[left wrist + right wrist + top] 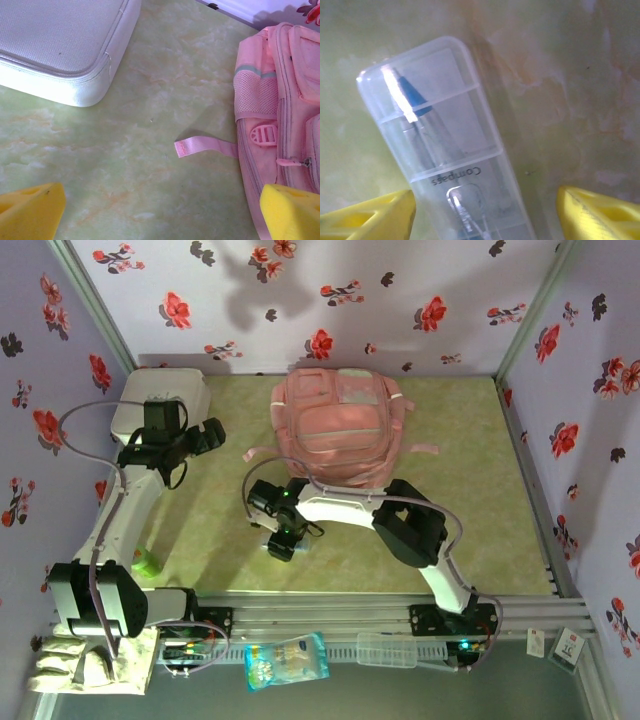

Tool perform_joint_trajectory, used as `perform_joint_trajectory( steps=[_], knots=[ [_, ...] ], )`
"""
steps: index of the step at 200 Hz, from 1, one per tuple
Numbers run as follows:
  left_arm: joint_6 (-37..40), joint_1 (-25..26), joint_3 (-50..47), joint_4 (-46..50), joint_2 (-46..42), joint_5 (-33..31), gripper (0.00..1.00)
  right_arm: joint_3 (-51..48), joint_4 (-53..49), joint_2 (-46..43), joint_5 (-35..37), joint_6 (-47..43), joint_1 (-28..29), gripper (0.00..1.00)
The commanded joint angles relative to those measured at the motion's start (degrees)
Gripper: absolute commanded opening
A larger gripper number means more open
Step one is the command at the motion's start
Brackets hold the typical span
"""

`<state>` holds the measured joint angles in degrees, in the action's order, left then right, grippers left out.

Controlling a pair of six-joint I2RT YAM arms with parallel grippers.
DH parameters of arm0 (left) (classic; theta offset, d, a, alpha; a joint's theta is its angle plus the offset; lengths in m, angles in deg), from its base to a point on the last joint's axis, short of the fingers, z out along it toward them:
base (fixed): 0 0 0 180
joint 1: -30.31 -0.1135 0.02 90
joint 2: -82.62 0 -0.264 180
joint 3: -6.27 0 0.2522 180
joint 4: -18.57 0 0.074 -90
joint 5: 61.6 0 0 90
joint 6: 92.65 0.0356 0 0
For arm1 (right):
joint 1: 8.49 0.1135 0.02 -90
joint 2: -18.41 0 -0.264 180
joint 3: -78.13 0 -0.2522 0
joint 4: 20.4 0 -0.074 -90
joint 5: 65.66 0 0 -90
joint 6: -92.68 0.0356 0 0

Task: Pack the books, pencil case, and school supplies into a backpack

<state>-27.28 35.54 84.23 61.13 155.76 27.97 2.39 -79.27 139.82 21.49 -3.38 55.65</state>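
Just in front of the pink backpack (338, 425), on the side nearer the arms' bases, the right gripper (282, 545) hangs low over the green table (480, 530). Its wrist view shows one of the school supplies: a clear flat case (445, 145) (the word "Compass" is printed on its lid, and a blue-tipped piece lies inside) resting flat on the table between the yellow fingers (375, 220). The jaws are spread, one finger close by the case's edge and the other apart from it with bare table between. To the backpack's left the left gripper (215, 435) hovers with its jaws wide apart and nothing between them, left of a loose pink strap (205, 147) trailing from the backpack's side. Farther left of the backpack sits a white rounded box (160, 400). The small green roll (146, 560) lies well off to the backpack's front left.
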Motion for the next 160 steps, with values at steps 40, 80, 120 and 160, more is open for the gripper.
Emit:
perform_joint_trajectory(
  steps=[40, 80, 120, 160],
  knots=[
    [0.1, -0.7, -0.7, 0.1, -0.6, 0.3, 1.00, 2.4, -2.8, 2.8, 8.7, -0.8, 0.5, 0.62],
    [0.0, -0.7, -0.7, 0.0, -0.3, 0.5, 1.00, 2.3, -2.2, 2.2, 8.2, -0.6, 0.6, 0.54],
    [0.7, -0.7, -1.1, -1.1, -0.7, 2.3, 1.00, 1.8, -0.4, -1.1, 9.6, 1.0, 0.3, 0.50],
    [0.8, -0.6, -0.5, -1.9, 0.2, 5.7, 1.00, -1.3, 3.6, -7.4, 9.8, 4.9, -1.4, 0.51]
  ],
)
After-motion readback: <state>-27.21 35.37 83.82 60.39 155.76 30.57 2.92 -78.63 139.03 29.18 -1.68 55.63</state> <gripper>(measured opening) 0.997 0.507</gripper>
